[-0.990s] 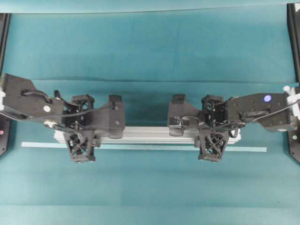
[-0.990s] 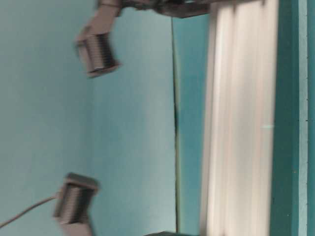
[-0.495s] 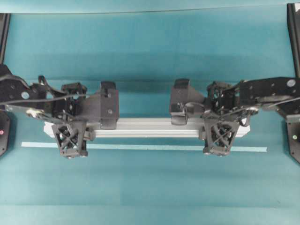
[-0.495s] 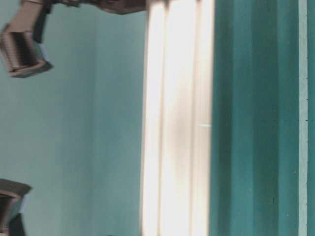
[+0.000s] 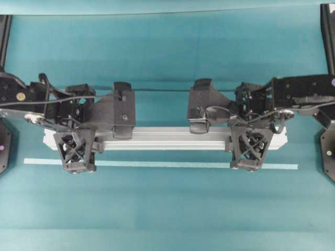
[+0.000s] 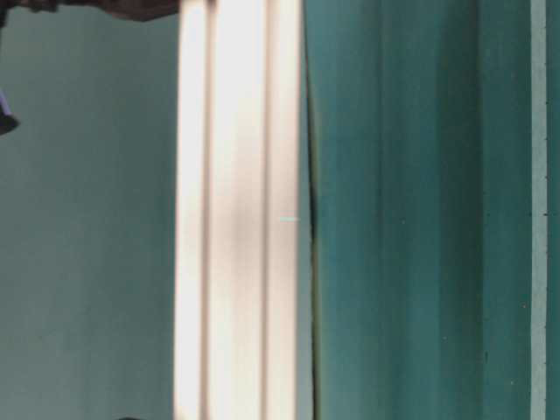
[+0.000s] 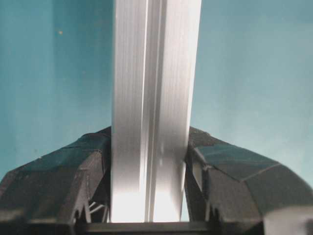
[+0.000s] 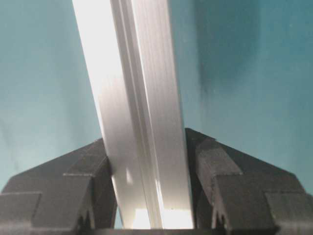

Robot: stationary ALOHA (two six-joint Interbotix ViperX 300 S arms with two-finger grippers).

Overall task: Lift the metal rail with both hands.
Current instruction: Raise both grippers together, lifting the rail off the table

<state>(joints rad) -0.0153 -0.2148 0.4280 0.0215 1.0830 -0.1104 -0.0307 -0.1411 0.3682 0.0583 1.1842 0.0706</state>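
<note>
Rail is held level above the teal table, clamped near its nine o'clock end by the left gripper and near its three o'clock end by the right gripper. Uneven raising could tilt it, and the smooth metal might slide between the fingers.
</note>
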